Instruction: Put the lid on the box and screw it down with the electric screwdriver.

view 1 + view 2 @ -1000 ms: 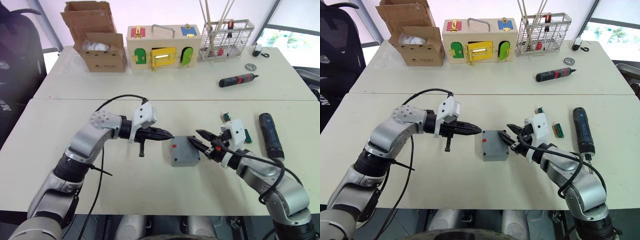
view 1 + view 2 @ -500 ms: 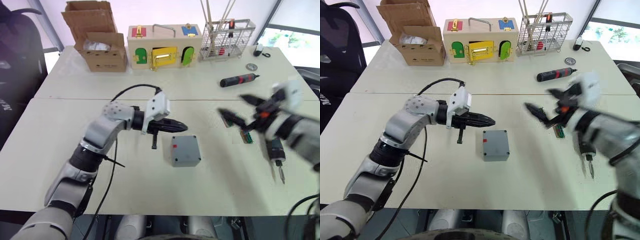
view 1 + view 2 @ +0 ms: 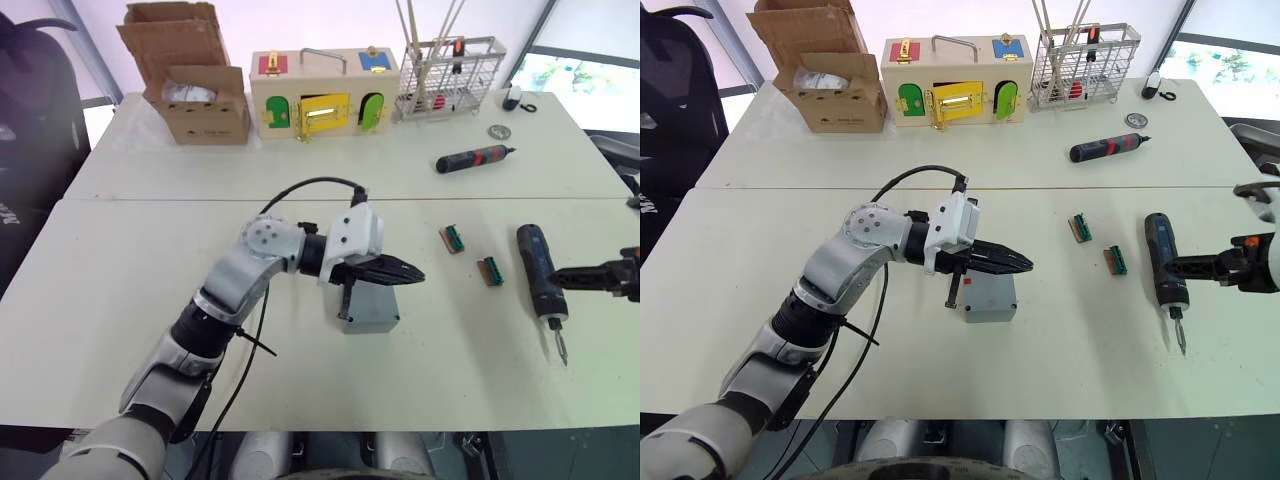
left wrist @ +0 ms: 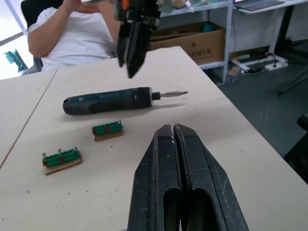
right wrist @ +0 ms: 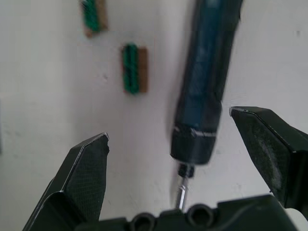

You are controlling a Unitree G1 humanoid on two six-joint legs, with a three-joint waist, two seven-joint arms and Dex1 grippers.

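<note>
Small square grey plastic box (image 3: 988, 296) with a red mark on its top sits centre frame on the pale table (image 3: 940, 380); its top is partly covered by the left gripper, so whether the lid is on cannot be told.

Left gripper (image 3: 1024, 265), mid-frame: its two black fingers (image 4: 175, 192) pressed together, holding nothing, tips pointing toward the right of the frame just above the box.

Long black cylindrical electric screwdriver (image 3: 1163, 270) lies flat at right of centre, thin metal bit (image 3: 1177, 331) pointing toward the lower edge.

Right gripper (image 5: 183, 144), far right edge of the head views: fingers spread wide, empty, straddling the bit end of the electric screwdriver, not touching it.

Two small green terminal blocks (image 3: 1079, 227) lie between box and electric screwdriver.

Upper frame: brown cardboard box (image 3: 830, 75), wooden box with coloured doors (image 3: 952, 85), wire rack (image 3: 1080, 65), black-and-red screwdriver (image 3: 1110, 149).
</note>
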